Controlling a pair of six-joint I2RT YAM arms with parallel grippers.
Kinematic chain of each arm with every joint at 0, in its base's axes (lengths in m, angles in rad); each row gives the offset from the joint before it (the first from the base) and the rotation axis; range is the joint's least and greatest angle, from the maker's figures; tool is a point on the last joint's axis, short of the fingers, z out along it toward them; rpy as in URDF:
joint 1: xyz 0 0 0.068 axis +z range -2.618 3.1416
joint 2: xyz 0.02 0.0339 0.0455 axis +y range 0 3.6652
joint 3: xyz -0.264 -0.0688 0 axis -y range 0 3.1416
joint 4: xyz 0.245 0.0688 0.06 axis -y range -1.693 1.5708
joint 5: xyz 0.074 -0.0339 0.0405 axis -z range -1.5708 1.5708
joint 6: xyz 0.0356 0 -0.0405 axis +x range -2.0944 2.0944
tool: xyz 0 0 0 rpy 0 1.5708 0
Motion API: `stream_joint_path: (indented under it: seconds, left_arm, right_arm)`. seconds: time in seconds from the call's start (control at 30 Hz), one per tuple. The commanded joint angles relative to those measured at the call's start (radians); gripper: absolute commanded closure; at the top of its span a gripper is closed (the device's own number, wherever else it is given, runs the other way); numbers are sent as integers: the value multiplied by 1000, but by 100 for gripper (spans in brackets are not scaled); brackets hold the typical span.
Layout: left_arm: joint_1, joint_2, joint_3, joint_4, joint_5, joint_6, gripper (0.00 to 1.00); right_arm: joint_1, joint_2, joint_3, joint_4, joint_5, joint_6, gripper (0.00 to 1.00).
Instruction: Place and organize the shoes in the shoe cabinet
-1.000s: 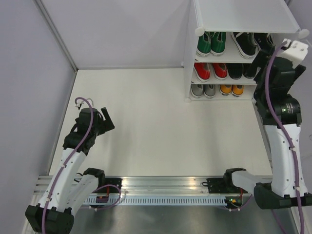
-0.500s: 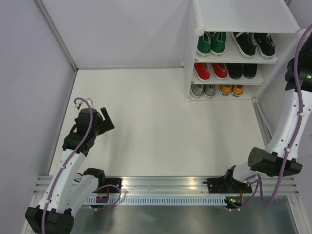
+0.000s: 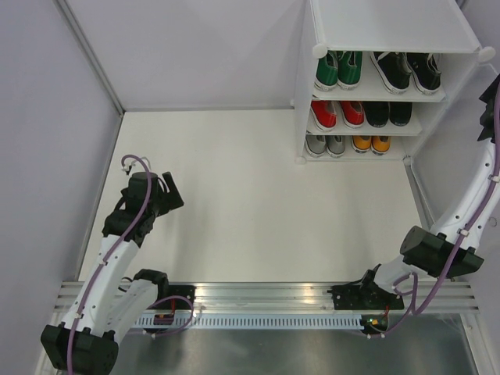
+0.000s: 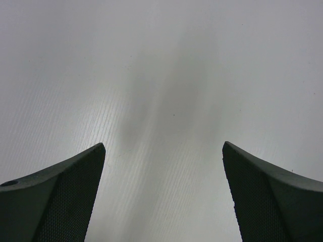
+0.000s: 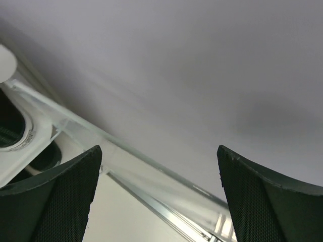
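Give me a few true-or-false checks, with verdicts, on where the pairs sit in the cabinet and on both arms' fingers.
1. The green pair sits on the top visible shelf of the shoe cabinet, left of a black pair. True.
2. The orange pair is on the middle shelf. False: it is on the bottom shelf, right of the grey pair.
3. The left fingers are open with nothing between them. True.
4. The right fingers grip a shoe. False: they are open and empty.
5. The red pair lies outside the cabinet. False: it is on the middle shelf.
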Motion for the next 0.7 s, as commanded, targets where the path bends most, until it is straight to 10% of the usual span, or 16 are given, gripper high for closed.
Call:
stream_joint_path:
  seconds: [0.0,0.67]
  left_arm:
    - [-3,2,-4,38,-12,34,0]
    - [-3,-21,-2,40,0,34,0]
  right_arm:
    - [-1,-46,-31,-93,-236,33,2]
    - [78,-371,-403,116,-1040,259,2]
